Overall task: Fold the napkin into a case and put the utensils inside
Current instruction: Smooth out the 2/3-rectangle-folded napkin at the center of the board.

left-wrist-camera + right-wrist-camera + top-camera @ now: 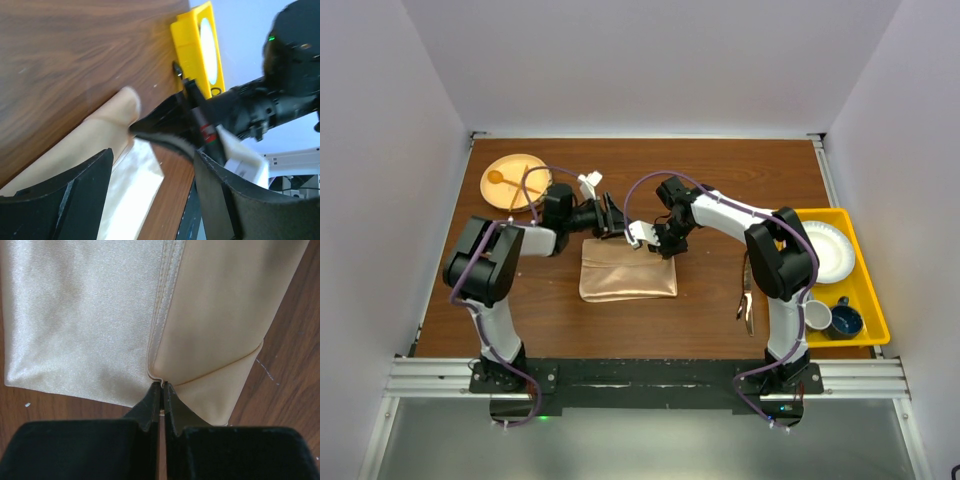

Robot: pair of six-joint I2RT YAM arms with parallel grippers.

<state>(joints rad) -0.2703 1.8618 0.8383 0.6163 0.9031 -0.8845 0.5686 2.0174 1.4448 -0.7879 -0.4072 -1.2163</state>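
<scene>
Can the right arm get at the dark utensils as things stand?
Probably not yet: the right gripper is shut on the napkin. The utensils lie bare on the table beside that arm, left of the tray, so once it lets go the way looks free.

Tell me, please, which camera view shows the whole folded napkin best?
The top external view: the napkin lies there as a complete rectangle, nearly all edges visible. The right wrist view shows only its seam and near edge, close up. The left wrist view shows only one end.
</scene>
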